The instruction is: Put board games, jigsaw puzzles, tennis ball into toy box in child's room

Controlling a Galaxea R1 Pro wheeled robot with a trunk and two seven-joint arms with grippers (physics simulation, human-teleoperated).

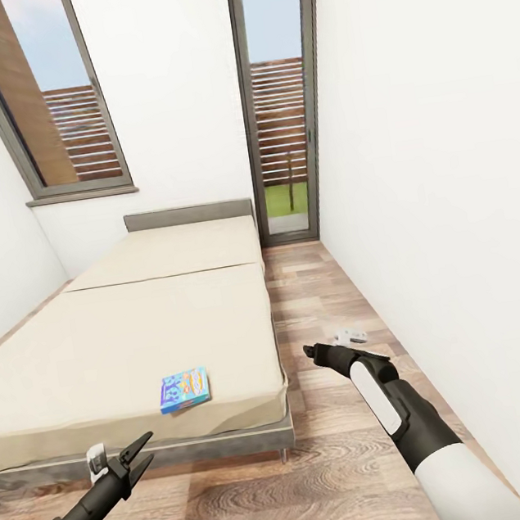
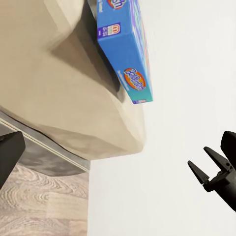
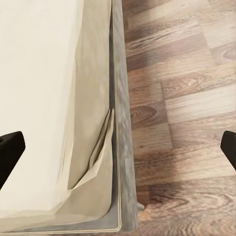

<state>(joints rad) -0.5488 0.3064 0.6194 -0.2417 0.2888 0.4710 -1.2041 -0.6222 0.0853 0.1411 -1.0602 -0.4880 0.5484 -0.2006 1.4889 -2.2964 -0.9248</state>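
A blue board game [image 1: 184, 389] lies near the bed's [image 1: 123, 345] foot corner. My left gripper [image 1: 137, 455] and right gripper [image 1: 332, 351] hang open, empty, beside the bed.

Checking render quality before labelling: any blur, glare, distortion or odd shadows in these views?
Head view: sharp, flat even light, wide-angle lean on the window frame; the blue board game on the bed is too small to read. Left wrist view: board game lettering slightly soft, wall blown plain white. Right wrist view: crisp floor, soft shadow along the mattress fold.
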